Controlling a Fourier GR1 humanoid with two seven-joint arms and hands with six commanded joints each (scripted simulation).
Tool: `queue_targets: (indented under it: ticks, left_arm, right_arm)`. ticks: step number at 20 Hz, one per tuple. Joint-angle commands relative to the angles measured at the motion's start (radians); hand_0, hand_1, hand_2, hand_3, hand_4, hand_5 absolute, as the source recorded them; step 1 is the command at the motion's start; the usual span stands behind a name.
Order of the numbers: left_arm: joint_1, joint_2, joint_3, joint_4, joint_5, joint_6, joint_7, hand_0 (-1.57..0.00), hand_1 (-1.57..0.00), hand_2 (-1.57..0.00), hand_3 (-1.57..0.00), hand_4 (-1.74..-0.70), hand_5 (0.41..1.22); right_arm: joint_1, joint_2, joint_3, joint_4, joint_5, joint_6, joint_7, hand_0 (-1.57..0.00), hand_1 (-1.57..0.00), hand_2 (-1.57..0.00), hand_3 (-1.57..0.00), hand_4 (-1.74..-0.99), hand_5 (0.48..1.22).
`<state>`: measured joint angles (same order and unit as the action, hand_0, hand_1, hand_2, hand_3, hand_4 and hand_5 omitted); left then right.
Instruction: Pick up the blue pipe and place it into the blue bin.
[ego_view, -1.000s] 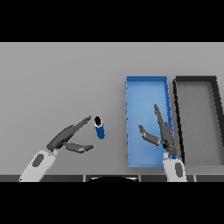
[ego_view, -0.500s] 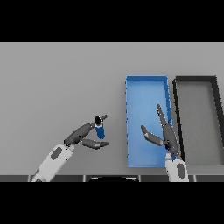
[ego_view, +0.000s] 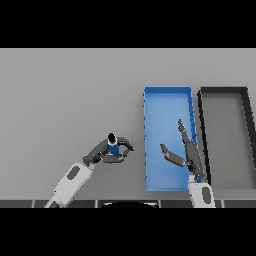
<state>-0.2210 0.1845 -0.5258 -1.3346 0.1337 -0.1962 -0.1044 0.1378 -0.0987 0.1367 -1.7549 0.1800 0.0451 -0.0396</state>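
A short blue pipe (ego_view: 113, 145) with a dark top stands on the grey table, left of the blue bin (ego_view: 148, 110). My left hand (ego_view: 108, 151) has its fingers and thumb curled round the pipe, hiding the lower end of its body. The long, shallow bin holds nothing inside. Over its right half hovers my right hand (ego_view: 187, 150), fingers straight and thumb spread, holding nothing.
A dark grey bin (ego_view: 245, 125) of about the same size lies directly to the right of the blue one, their long walls side by side.
My left hand moved right to the pipe and its fingers closed round it. The right hand has stayed in place over the blue bin.
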Motion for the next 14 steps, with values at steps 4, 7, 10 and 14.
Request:
queue_targets:
  ticks: [4, 7, 10, 14]
  left_arm:
    - [0.007, 0.003, -0.034, 0.004, -0.025, -0.013, -0.085, -1.13, -1.2, -1.23, -1.17, -1.6, 1.072]
    - [-0.006, -0.003, -0.041, 0.022, -0.04, 0.016, -0.122, -1.35, -1.38, -1.4, -1.32, -1.67, 1.144]
    - [-0.002, -0.016, -0.038, -0.047, -0.03, 0.052, -0.094, -1.46, -1.48, -1.48, -1.41, -1.7, 1.182]
    - [-0.013, -0.037, -0.049, -0.131, -0.015, 0.065, -0.088, -1.52, -1.53, -1.53, -1.45, -1.73, 1.205]
  right_arm:
    - [-0.001, -0.012, -0.019, 0.011, -0.014, 0.001, 0.008, 0.0, 0.0, 0.0, 0.0, -1.198, 0.604]
    - [-0.009, -0.014, -0.02, 0.011, -0.019, 0.007, 0.003, 0.0, 0.0, 0.0, 0.0, -1.19, 0.6]
    - [-0.014, -0.011, -0.012, 0.014, -0.008, 0.005, 0.019, 0.0, 0.0, 0.0, 0.0, -1.189, 0.603]
    - [-0.012, -0.009, -0.013, 0.026, 0.004, -0.005, 0.002, 0.0, 0.0, 0.0, 0.0, -1.18, 0.604]
